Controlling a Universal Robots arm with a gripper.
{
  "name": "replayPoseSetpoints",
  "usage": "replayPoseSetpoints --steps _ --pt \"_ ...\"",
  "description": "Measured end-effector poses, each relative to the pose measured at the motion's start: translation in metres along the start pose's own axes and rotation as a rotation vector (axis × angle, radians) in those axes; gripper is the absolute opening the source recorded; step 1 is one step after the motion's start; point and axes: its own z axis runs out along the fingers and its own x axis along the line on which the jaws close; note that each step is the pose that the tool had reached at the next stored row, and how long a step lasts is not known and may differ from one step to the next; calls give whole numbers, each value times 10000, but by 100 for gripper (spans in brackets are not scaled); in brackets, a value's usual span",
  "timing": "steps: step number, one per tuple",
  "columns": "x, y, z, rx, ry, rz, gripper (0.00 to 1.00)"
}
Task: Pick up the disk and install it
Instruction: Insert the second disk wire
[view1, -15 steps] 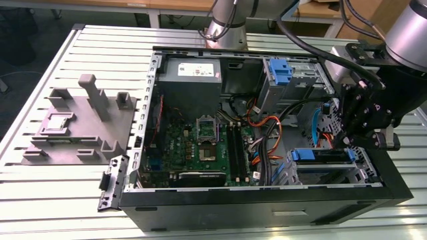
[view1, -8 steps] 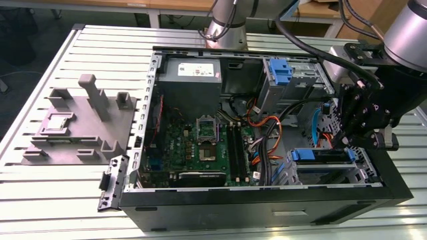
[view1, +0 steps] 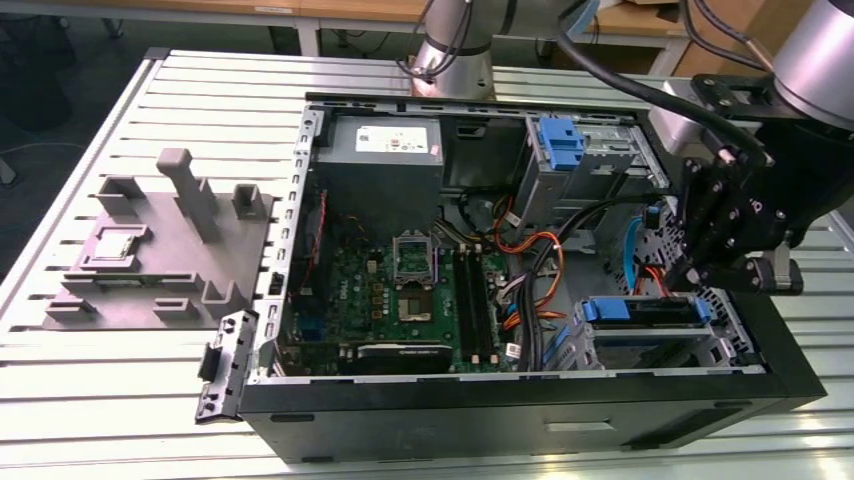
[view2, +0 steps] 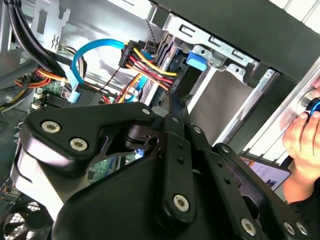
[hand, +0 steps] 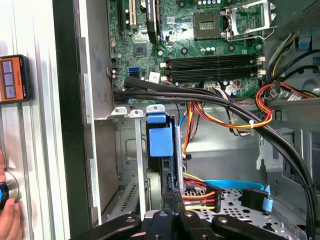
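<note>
Looking into the open case (view1: 534, 400) on the tabletop (view1: 160, 400), we see the gripper (view1: 727, 265) hanging over the drive cage at about four o'clock in the exterior view, its black linkage close above the bay. The disk (view1: 643, 312) appears to sit already in that bay: a dark slab with a blue bracket (view1: 607, 309) across its near end, seen edge-on in the first wrist view as a blue tab (hand: 160, 137) between the metal cage walls, with the red, yellow and black power plug (hand: 200, 197) nearby. We cannot tell whether the gripper is open or closed, since the linkage hides the tips in both wrist views, and we cannot say whether it touches the disk. We judge the step in hand to be the install itself, at seating or just past it, rather than the pick-up. A next move would call for a straight path along the cage rails and care for the orange and blue cables (view1: 534, 270) running at nine o'clock from the bay. A person's hand (view2: 305, 140) rests on a round knob on the table, clear of the case.
</note>
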Motion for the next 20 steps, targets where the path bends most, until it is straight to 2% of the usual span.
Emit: replayPoseSetpoints --steps 5,11,15,20 --pt "6 67 -1 -1 0 1 10" --pt "0 71 -31 0 1 0 10" --pt "-29 73 -60 0 0 0 10" --pt "-94 78 -64 1 8 0 10"
